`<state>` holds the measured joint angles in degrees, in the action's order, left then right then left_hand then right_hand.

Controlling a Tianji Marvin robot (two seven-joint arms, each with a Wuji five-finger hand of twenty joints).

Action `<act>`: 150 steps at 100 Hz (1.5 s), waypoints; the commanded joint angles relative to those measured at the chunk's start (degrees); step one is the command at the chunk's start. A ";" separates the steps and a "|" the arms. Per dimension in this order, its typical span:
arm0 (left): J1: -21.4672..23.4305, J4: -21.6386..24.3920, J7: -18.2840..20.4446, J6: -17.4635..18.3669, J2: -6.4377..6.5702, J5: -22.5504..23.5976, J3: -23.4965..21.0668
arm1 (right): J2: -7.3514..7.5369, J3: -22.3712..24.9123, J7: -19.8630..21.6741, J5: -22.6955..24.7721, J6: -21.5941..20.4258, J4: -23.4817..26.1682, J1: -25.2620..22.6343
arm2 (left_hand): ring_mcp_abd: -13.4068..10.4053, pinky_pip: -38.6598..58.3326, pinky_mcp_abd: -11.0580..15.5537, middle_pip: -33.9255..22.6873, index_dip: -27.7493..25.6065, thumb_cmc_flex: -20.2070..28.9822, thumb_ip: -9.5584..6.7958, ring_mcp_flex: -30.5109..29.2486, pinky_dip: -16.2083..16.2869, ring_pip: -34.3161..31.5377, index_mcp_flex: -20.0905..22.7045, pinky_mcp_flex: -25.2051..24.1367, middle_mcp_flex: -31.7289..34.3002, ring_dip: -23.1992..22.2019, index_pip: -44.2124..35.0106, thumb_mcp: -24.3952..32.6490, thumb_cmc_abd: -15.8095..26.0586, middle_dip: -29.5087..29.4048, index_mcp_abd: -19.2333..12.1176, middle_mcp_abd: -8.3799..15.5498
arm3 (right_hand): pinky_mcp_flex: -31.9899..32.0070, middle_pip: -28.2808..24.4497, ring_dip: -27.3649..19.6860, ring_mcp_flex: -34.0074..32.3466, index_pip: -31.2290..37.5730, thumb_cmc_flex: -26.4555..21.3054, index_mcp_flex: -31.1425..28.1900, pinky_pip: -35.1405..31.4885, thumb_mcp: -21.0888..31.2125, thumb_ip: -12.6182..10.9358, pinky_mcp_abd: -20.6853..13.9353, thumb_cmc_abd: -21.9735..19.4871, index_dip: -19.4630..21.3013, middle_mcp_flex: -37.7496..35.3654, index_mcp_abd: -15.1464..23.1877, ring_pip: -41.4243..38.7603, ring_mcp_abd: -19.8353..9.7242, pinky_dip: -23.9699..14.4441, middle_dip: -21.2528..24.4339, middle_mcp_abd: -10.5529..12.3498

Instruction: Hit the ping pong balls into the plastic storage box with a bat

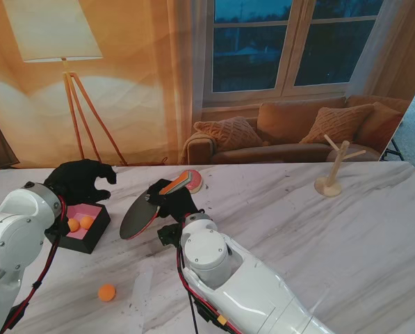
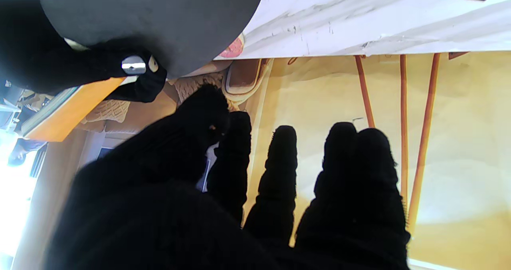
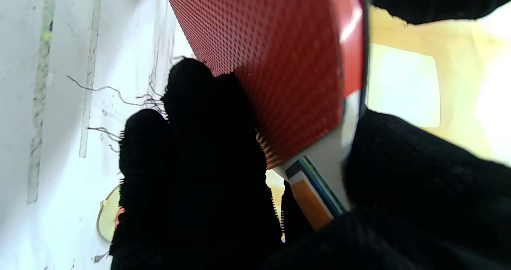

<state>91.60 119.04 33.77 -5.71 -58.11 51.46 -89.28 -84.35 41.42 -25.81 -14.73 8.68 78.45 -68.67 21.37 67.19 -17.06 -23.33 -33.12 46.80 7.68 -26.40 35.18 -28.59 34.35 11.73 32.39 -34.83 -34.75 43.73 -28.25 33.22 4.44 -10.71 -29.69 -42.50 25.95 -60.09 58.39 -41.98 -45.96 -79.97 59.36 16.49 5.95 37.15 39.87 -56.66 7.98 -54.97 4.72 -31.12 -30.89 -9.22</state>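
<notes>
Nearest to you, one small orange ping pong ball (image 1: 107, 292) lies alone on the white marble table (image 1: 318, 236), left of your right arm. A bit farther, your black-gloved right hand (image 1: 171, 203) is wrapped around the orange handle of the ping pong bat with the dark round blade (image 1: 139, 216). The bat's long line runs from the handle, up by the hand, down and left to the blade, which tilts toward the box. In the right wrist view the red dotted face (image 3: 275, 62) lies against the fingers (image 3: 199, 142), thumb on the other side. To the left sits the black plastic storage box with a pink floor (image 1: 82, 227), holding two orange balls (image 1: 80, 223). Your black-gloved left hand (image 1: 78, 181) hovers over its far edge, fingers loose and apart, holding nothing.
</notes>
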 commanded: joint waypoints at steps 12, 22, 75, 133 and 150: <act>0.42 -0.07 4.07 -0.11 0.58 -0.23 0.65 | 1.78 2.03 0.88 1.30 0.59 1.56 -1.41 | 0.97 -0.49 1.07 1.50 1.45 -2.22 -3.60 1.90 1.82 -0.82 -3.10 -1.59 -3.86 -1.65 3.83 -1.90 3.38 -1.92 1.71 0.05 | 0.46 -3.94 -0.53 4.06 9.23 -8.41 -14.23 -1.52 11.73 -1.70 -2.19 -4.56 5.97 -4.27 1.70 2.33 -5.11 -0.73 -0.90 13.46; 0.89 -0.30 4.80 -0.17 0.67 0.22 1.21 | 2.43 2.93 1.13 1.96 0.57 2.21 -2.07 | 1.44 -0.72 0.78 2.53 2.51 -2.73 -3.71 2.14 2.04 -0.47 -4.09 -1.80 -5.40 -1.68 5.89 -2.63 3.66 -2.51 1.80 0.25 | 0.49 -3.93 -0.55 4.05 9.20 -8.43 -14.21 -1.62 11.77 -1.69 -2.14 -4.54 5.95 -4.29 1.63 2.29 -5.07 -0.76 -0.89 13.35; 5.87 -2.54 3.17 -3.63 0.55 -0.46 4.55 | 5.27 7.54 1.85 5.90 -0.20 5.41 -5.43 | 5.18 1.00 -2.46 8.47 7.92 -5.03 -4.14 4.48 3.21 -0.14 -12.36 -1.67 -15.45 -1.77 18.57 -13.51 6.99 -6.54 2.56 -0.63 | 0.69 -3.88 -0.68 4.18 9.02 -8.49 -14.18 -1.88 11.97 -1.63 -1.98 -4.40 5.80 -4.23 1.11 2.13 -4.71 -0.79 -0.87 13.01; 11.58 -6.43 -1.10 -5.19 0.28 0.13 9.42 | 7.10 12.13 2.12 9.38 0.25 6.46 -7.77 | 6.04 4.29 -2.90 8.68 8.72 -5.64 -4.90 4.18 3.60 -3.19 -13.84 -0.93 -16.80 -3.55 21.48 -20.19 8.56 -7.19 2.88 -1.30 | 0.89 -3.93 -0.86 4.22 8.94 -8.53 -14.26 -2.24 12.15 -1.58 -1.73 -4.25 5.71 -4.23 0.85 1.88 -4.38 -0.80 -0.83 12.72; 12.25 -7.12 -1.28 -5.32 0.34 0.64 10.56 | 7.30 12.57 2.39 9.74 0.15 6.18 -7.86 | 6.18 6.56 -2.51 7.23 8.25 -6.36 -4.79 3.75 4.49 -5.06 -14.12 0.69 -17.20 -5.11 20.66 -18.85 8.09 -5.60 2.90 -1.74 | 0.89 -3.94 -0.89 4.23 8.94 -8.52 -14.26 -2.31 12.16 -1.57 -1.73 -4.28 5.70 -4.24 0.85 1.86 -4.43 -0.80 -0.82 12.72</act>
<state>102.82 112.33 31.53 -11.12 -57.51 51.82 -79.09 -77.14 53.75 -24.22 -5.02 8.62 84.86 -76.48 25.04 71.55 -20.26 -14.93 -24.44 41.95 4.19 -22.92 38.05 -32.62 20.96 11.06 17.76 -38.96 -13.80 24.58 -19.73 26.16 6.23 -11.20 -29.31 -42.50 25.84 -60.08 58.37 -41.98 -45.96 -80.48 59.36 16.49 5.95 37.16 39.88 -56.67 7.98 -54.97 4.74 -31.12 -30.89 -9.22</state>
